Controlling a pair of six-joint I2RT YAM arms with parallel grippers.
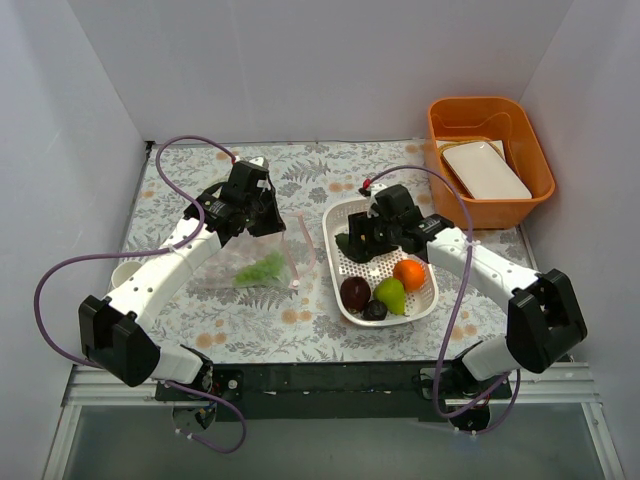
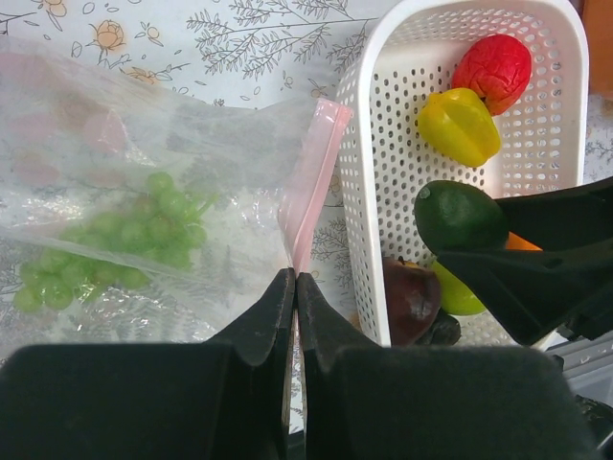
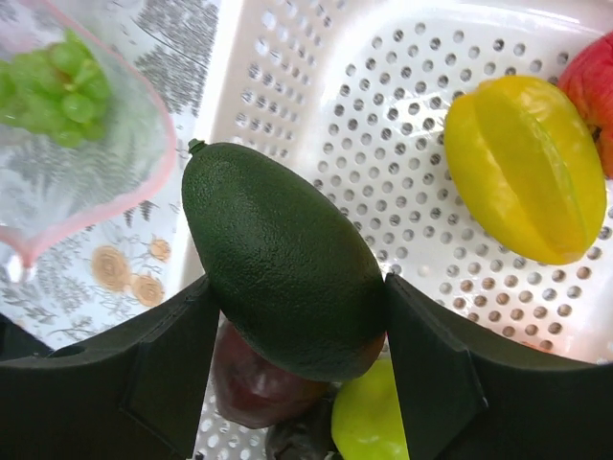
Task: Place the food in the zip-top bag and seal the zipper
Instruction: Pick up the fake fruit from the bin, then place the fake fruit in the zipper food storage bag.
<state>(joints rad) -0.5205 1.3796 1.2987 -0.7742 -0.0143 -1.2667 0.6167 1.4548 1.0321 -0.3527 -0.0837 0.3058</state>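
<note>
The clear zip-top bag (image 1: 250,262) lies left of the white perforated basket (image 1: 428,300), with green grapes (image 2: 115,240) inside. Its pink zipper (image 2: 311,182) is pinched by my left gripper (image 2: 295,283), which is shut on the bag's mouth edge. My right gripper (image 3: 297,316) is shut on the dark green avocado (image 3: 283,259) and holds it above the basket's left part. In the basket lie the red apple (image 2: 493,67), yellow piece (image 3: 527,168), orange (image 1: 409,272), green pear (image 1: 391,296), a dark purple plum (image 1: 354,291) and a small dark fruit (image 1: 375,310).
An orange bin (image 1: 535,170) with a white tray (image 1: 487,168) inside stands at the back right. A white cup (image 1: 122,272) sits by the left arm. White walls enclose the floral tablecloth on three sides.
</note>
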